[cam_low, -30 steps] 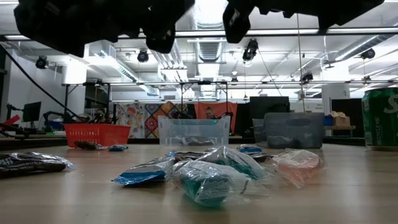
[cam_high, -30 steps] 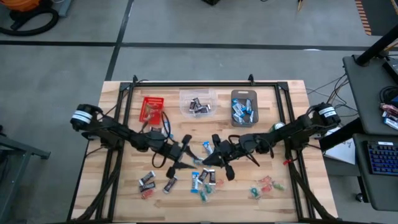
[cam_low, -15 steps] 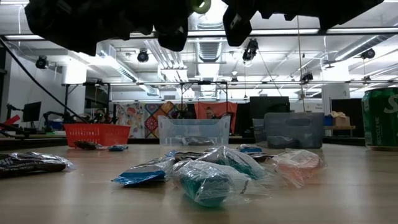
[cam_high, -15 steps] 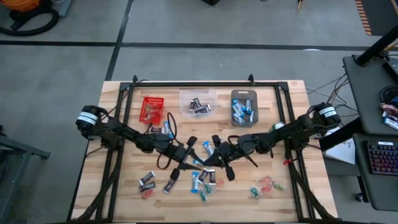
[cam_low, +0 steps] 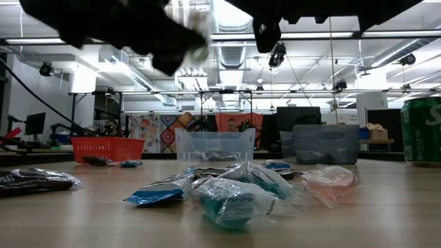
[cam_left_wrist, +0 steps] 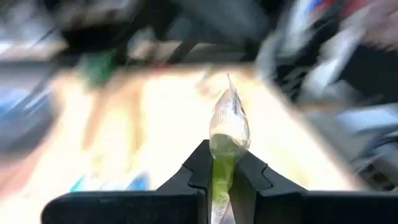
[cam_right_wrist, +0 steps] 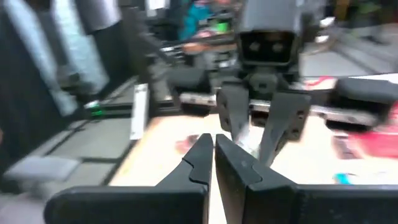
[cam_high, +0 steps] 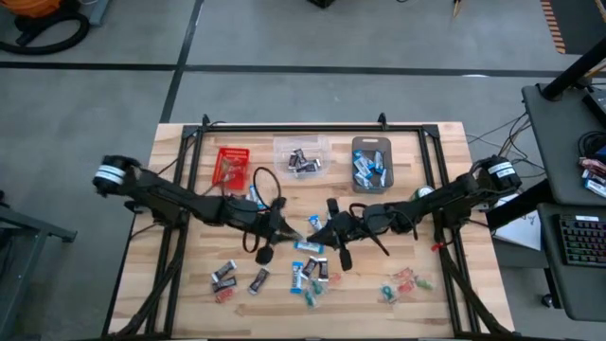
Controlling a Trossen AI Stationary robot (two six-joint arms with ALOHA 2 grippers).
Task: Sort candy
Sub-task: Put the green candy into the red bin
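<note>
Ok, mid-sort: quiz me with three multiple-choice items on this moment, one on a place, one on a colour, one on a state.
1. Where does the grey bin stand among the three bins along the table's far edge, seen from above?
A. at the left
B. in the middle
C. at the right

2. What colour is the bin at the left of that row?
A. red
B. yellow
C. white

3. What is the left end effector doing?
A. open, empty
B. shut on a green candy
C. holding a bin

Key: 1 C, the high view shows the red bin, the clear bin, then grey. 2 A, plainly red. 3 B, the left wrist view shows the wrapper pinched between its fingers.
</note>
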